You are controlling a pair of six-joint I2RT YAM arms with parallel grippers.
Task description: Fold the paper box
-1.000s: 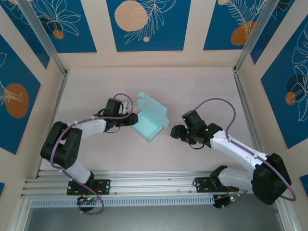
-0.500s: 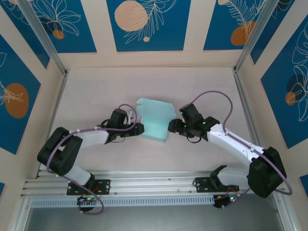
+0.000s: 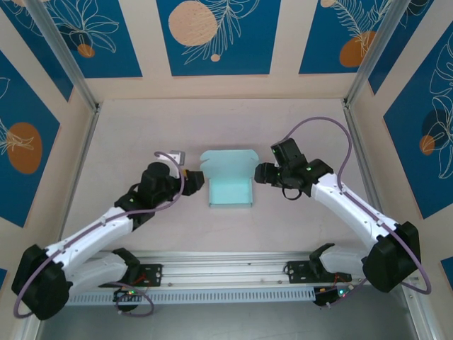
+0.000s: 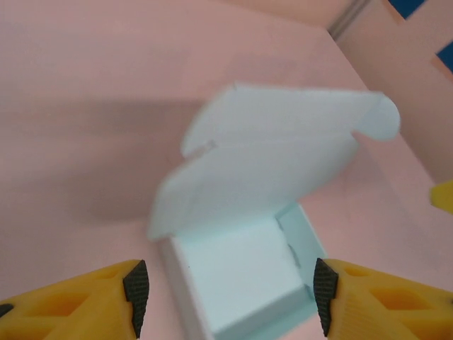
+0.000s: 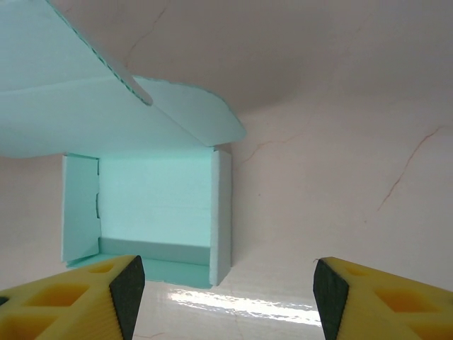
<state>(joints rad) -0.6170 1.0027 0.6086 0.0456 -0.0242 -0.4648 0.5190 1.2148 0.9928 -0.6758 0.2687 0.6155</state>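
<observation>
The paper box (image 3: 230, 191) is a pale blue shallow tray in the middle of the table, its lid flap (image 3: 228, 161) standing up at the far side. My left gripper (image 3: 195, 180) is just left of the box and open. In the left wrist view the tray (image 4: 241, 276) lies ahead between the pads (image 4: 134, 294), untouched, with the lid (image 4: 276, 156) arching over it. My right gripper (image 3: 260, 173) is open just right of the box. In the right wrist view the box (image 5: 156, 205) sits left of centre ahead of the gripper (image 5: 228, 294), under its lid (image 5: 71, 106).
The small white piece at my left wrist is its mount. Aluminium rails (image 3: 78, 163) run along both sides, and a rail (image 3: 226, 265) crosses the near edge by the arm bases. Patterned walls close in the back and sides.
The box has turned square to the table and slid slightly, lid now at the back. My left arm has drawn back leftward and its jaws have opened wider. My right gripper has moved up beside the box.
</observation>
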